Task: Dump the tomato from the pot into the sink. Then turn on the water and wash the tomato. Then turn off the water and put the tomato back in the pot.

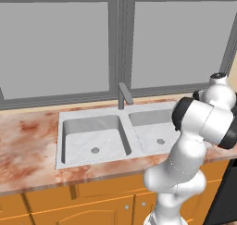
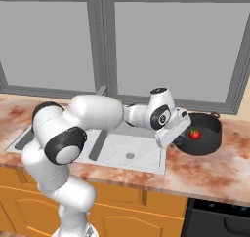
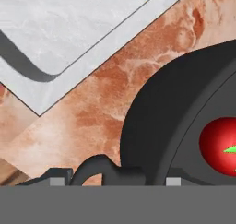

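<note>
The black pot (image 2: 207, 133) stands on the counter just right of the sink (image 2: 117, 150), with the red tomato (image 2: 195, 133) inside it. In the hand view the pot (image 3: 152, 126) takes up the right side, the tomato (image 3: 219, 147) lies on its floor, and the pot's looped side handle (image 3: 97, 165) pokes out to the left. My gripper (image 2: 178, 142) hangs low at the pot's left side. Its jaws (image 3: 115, 181) stand open, one tip on each side of that handle, with space between the tips and the handle. The sink (image 1: 111, 136) has two empty basins.
The grey faucet (image 1: 123, 96) rises behind the divider between the basins, with windows behind it. Reddish marbled counter (image 1: 28, 145) stretches to the left of the sink. A dark appliance top (image 2: 217, 216) sits below the counter's right end.
</note>
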Controlling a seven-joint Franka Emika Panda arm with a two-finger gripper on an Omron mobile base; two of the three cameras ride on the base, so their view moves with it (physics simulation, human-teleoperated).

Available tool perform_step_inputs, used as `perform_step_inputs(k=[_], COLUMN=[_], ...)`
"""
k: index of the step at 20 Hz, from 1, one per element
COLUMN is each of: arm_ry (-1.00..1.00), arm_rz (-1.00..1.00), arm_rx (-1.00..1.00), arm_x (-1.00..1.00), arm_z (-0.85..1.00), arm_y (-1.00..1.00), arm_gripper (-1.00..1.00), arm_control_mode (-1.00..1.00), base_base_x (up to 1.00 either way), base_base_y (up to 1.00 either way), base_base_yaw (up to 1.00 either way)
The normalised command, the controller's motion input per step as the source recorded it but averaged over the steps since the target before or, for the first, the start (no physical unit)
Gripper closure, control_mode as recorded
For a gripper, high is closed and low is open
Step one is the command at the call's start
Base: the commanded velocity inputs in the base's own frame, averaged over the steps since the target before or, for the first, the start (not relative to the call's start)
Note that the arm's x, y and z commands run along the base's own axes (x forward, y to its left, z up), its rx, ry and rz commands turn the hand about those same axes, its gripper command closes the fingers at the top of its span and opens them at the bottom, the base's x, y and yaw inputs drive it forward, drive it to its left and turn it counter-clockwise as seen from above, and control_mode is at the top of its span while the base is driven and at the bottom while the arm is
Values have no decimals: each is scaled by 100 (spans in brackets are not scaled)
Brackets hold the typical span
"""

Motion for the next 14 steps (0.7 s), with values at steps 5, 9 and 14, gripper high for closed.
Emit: perform_step_inputs(k=[5,9,14], arm_ry=[13,17,18], arm_rz=[22,16,11], arm_rx=[-11,-16,-20], arm_x=[-15,-4,0], arm_z=[54,53,40], arm_y=[29,28,26], arm_gripper=[100,100,100], arm_control_mode=[-100,-100,-100], base_base_x=[0,0,0], base_base_y=[0,0,0], base_base_yaw=[0,0,0])
